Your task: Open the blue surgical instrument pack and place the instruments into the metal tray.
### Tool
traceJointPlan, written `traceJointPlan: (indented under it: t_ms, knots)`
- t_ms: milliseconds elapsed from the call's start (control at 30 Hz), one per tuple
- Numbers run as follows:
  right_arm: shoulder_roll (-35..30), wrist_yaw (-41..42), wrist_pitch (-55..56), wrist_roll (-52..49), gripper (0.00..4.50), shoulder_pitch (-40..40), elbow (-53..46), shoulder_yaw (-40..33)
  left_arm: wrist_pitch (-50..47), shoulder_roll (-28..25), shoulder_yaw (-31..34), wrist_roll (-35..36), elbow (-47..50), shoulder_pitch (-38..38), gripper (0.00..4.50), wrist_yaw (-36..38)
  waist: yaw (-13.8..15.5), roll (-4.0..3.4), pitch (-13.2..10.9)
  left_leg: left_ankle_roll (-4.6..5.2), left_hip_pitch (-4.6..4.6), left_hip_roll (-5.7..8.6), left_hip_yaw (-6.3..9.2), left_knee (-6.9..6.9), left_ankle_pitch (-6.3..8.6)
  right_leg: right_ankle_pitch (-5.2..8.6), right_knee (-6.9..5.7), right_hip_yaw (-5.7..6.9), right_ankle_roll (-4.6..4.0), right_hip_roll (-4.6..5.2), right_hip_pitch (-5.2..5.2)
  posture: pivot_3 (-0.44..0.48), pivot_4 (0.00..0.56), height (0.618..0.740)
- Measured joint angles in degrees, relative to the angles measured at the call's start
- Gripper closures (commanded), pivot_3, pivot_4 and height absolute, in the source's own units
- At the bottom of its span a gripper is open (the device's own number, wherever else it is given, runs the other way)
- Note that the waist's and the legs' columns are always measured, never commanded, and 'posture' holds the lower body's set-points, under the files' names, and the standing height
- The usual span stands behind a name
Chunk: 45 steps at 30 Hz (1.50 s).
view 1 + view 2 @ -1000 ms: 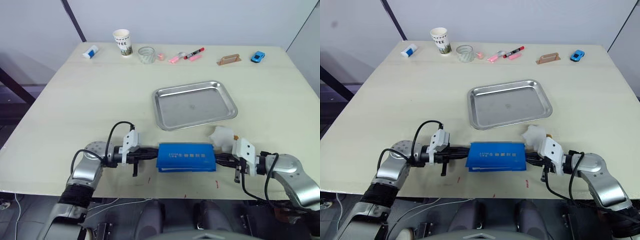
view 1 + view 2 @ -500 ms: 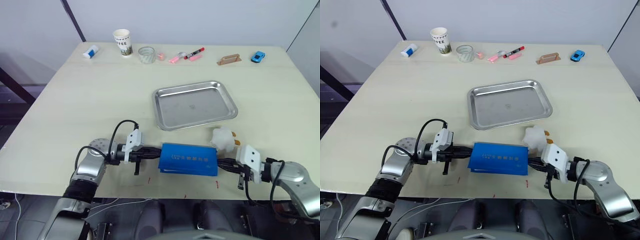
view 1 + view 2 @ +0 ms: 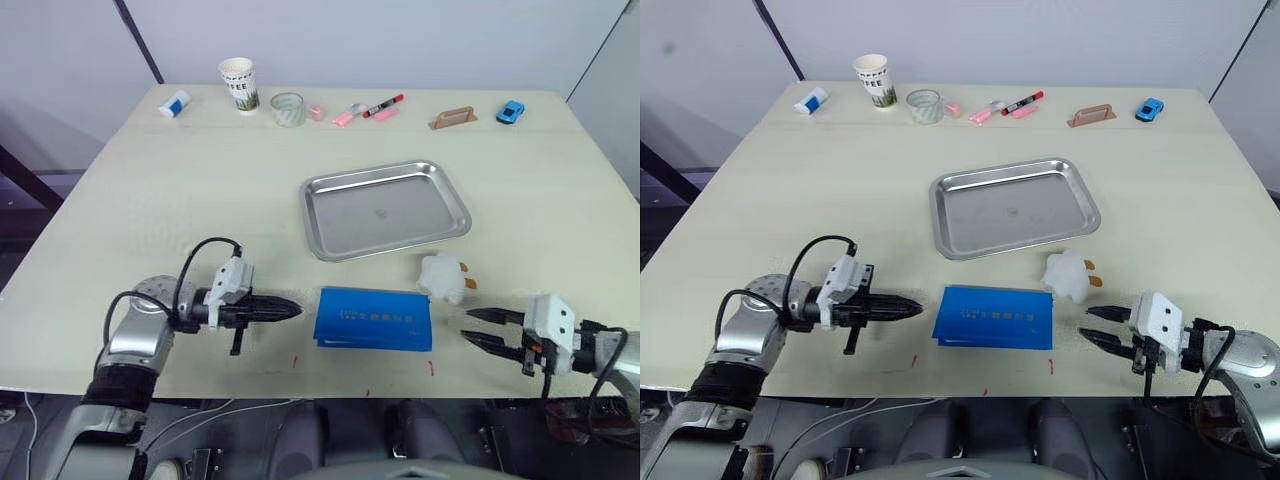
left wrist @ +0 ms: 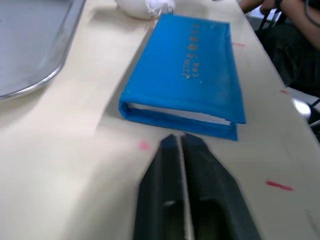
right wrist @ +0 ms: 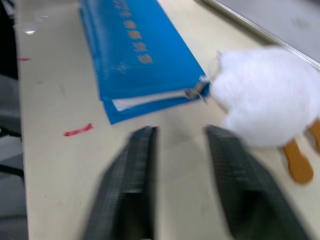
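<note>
The closed blue surgical instrument pack [image 3: 373,319] lies flat on the worktop [image 3: 180,210] near the metal tray [image 3: 386,209], between the shut left claw [image 3: 290,310] and spread right claw [image 3: 476,328]; opening calls for pinching the zipper pull beside the white plush toy [image 3: 442,277].

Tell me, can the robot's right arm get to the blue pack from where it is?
Probably yes. The right tool is open, aimed at the blue pack, with bare table between; the white plush toy sits just off that path.

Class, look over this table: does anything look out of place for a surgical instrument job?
Yes: a white plush toy lies touching the far right corner of the closed blue surgical instrument pack, just in front of the empty metal tray.
</note>
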<state>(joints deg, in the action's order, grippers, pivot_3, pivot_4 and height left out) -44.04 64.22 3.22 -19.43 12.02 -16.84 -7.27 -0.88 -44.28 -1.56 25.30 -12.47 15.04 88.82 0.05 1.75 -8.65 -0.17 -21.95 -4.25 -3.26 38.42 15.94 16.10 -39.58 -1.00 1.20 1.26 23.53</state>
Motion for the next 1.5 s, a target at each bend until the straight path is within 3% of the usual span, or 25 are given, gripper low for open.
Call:
traceJointPlan:
  t_ms: [33,67,200,567,833,933,967,1067,1133,1200,1367,1500]
  knots:
    - [0.49,0.49,4.74,1.44,0.53,-0.54,1.52,0.08,0.02,-2.14,0.6,2.17,1.37,0.37,2.31,0.27,-0.04,0.01,-0.02,0.0,0.01,0.0,-0.01,0.0,0.0,0.0,0.0,-0.02,0.0,0.0,0.0,0.0,0.15,0.725]
    - [0.87,0.65,7.23,2.16,0.17,-1.12,2.43,0.29,0.03,-3.42,0.7,3.25,2.16,0.62,1.95,0.33,-0.09,0.0,-0.03,0.0,0.01,0.0,-0.01,0.0,0.0,0.0,0.0,-0.02,0.0,0.0,0.0,0.0,0.15,0.725]
    - [1.28,2.72,20.17,6.5,0.0,-4.74,7.97,4.05,0.17,-8.23,-0.64,7.42,5.43,2.18,0.05,0.52,-0.25,-0.09,-0.11,0.0,0.03,0.0,-0.07,0.0,0.0,0.0,0.01,-0.07,0.01,0.0,0.0,0.0,0.15,0.725]
    - [3.5,-0.79,40.4,16.31,0.0,-13.89,18.17,11.39,0.03,-9.27,-3.57,9.22,10.02,1.49,0.05,0.68,-0.63,-0.17,-0.23,0.0,0.06,-0.02,-0.12,0.0,0.0,0.0,-0.02,-0.16,-0.01,-0.04,0.02,0.0,0.15,0.725]
    - [3.98,-4.7,45.96,20.08,0.0,-16.61,21.49,15.71,-0.17,-8.93,-3.54,9.07,10.86,0.32,0.05,0.73,-0.58,-0.17,-0.24,0.0,0.09,-0.02,-0.18,0.02,0.0,-0.01,-0.07,-0.23,-0.02,-0.04,0.03,0.0,0.15,0.725]
    - [3.88,-5.92,47.13,20.44,0.67,-17.29,22.36,16.78,-0.5,-8.77,-3.47,9.03,11.07,-0.04,0.0,0.75,-0.63,-0.17,-0.24,0.0,0.09,-0.03,-0.19,0.02,0.0,-0.01,-0.07,-0.24,-0.02,-0.04,0.04,0.0,0.15,0.725]
    - [3.82,-6.16,47.16,20.48,1.31,-17.56,22.58,17.54,-0.54,-8.73,-3.45,8.98,11.37,-0.22,0.0,0.75,-0.64,-0.17,-0.24,0.0,0.1,-0.03,-0.2,0.02,0.0,-0.01,-0.08,-0.26,-0.02,-0.04,0.04,0.0,0.15,0.725]
    - [3.56,-6.22,47.2,20.47,2.46,-17.91,22.85,18.8,-0.12,-8.66,-3.38,8.54,11.71,-0.85,0.0,0.75,-0.65,-0.17,-0.24,0.0,0.11,-0.03,-0.2,0.02,0.0,-0.01,-0.1,-0.27,-0.02,-0.05,0.05,0.0,0.15,0.725]
    - [2.69,-6.2,47.2,20.37,3.59,-18.45,23.35,19.77,0.1,-8.67,-3.36,8.46,11.73,-1.83,0.0,0.76,-0.68,-0.17,-0.24,0.0,0.12,-0.03,-0.22,0.02,0.0,-0.01,-0.1,-0.29,-0.02,-0.05,0.05,0.0,0.15,0.725]
    - [2.29,-6.19,47.2,20.1,4.42,-18.93,23.49,20.11,0.1,-8.66,-3.36,8.43,11.74,-2.03,0.0,0.76,-0.66,-0.17,-0.24,0.0,0.11,-0.04,-0.21,0.02,0.0,-0.01,-0.11,-0.27,-0.03,-0.05,0.06,0.0,0.15,0.725]
    - [1.36,-5.76,46.37,16.61,4.47,-19.95,23.05,20.83,0.09,-8.43,-2.6,8.5,11.83,-2.38,0.0,0.77,-0.65,-0.17,-0.24,0.0,0.1,-0.04,-0.22,0.02,0.0,-0.01,-0.12,-0.29,-0.03,-0.05,0.06,0.0,0.15,0.725]
    - [-0.68,-2.1,39.08,6.43,4.47,-19.86,17.37,22.11,0.18,-8.18,-2.15,8.61,11.91,-4.06,0.0,0.77,-0.7,-0.17,-0.24,0.0,0.12,-0.05,-0.22,0.02,0.0,-0.01,-0.12,-0.3,-0.03,-0.05,0.07,0.0,0.15,0.725]
